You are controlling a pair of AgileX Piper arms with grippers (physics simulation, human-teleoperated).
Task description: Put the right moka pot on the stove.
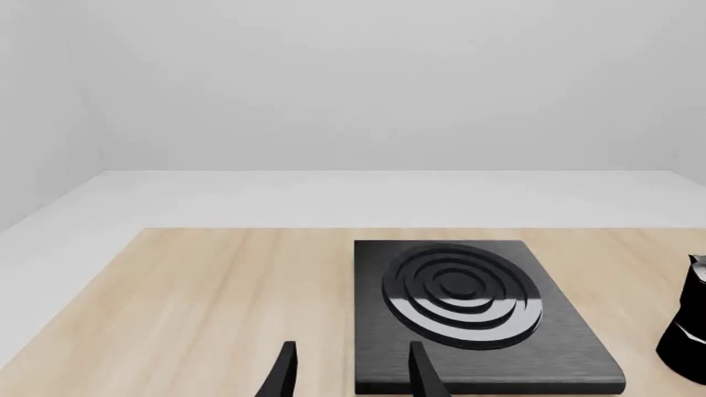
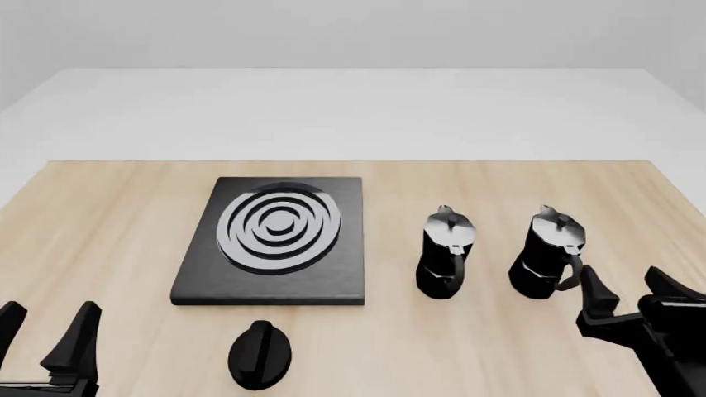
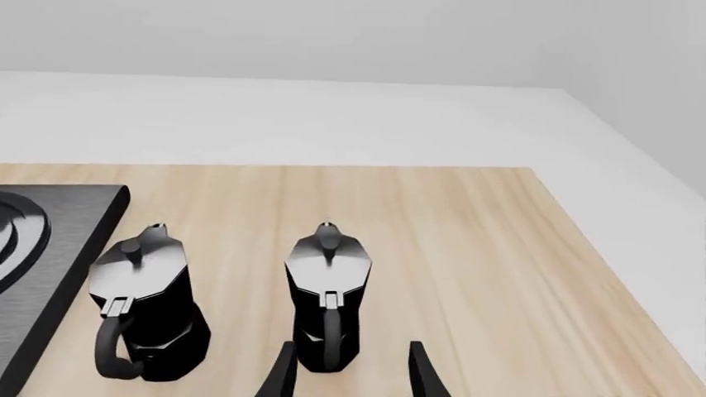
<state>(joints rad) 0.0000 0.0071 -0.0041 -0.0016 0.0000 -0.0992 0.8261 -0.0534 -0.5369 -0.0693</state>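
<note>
Right moka pot upright on surface, just beside twin pot, well apart from stove. Right hand spread, near its handle. Left hand spread, near front edge.

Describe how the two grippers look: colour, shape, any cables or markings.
Both are matte black. The left gripper and the right gripper each end in two narrow, tapering, blade-like jaws rising from a blocky black body in the front view. In the wrist views only slim pointed black tips show. No cables, labels or markings are visible on either.
</note>
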